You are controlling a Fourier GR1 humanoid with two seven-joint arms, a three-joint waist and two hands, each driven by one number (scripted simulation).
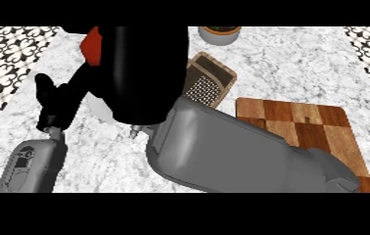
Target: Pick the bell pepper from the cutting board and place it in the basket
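While the right forearm (239,151) crosses the view from the lower right corner, we log the right robot hand (145,72) as a large black mass at centre top, seen from its back.

Pepper (92,45): only a red patch shows. It sits against the left edge of that hand, with black above and below it. We read this as the right robot hand grasping the pepper. The pepper is off the board (303,124) and well to its left. It is also left of the basket (217,70), not in it. We cannot tell its height over the table (289,67).

Basket: brown rim, mesh wall, just left of the board. The right hand and forearm cover its left part.

Board: light and dark wood blocks, lower right, with the forearm across its near left corner.

Left robot hand (54,102): near the left edge, fingers up, released, holding nothing. The left forearm (33,165) enters at lower left.

Round pot (220,33): top edge, beyond the basket.
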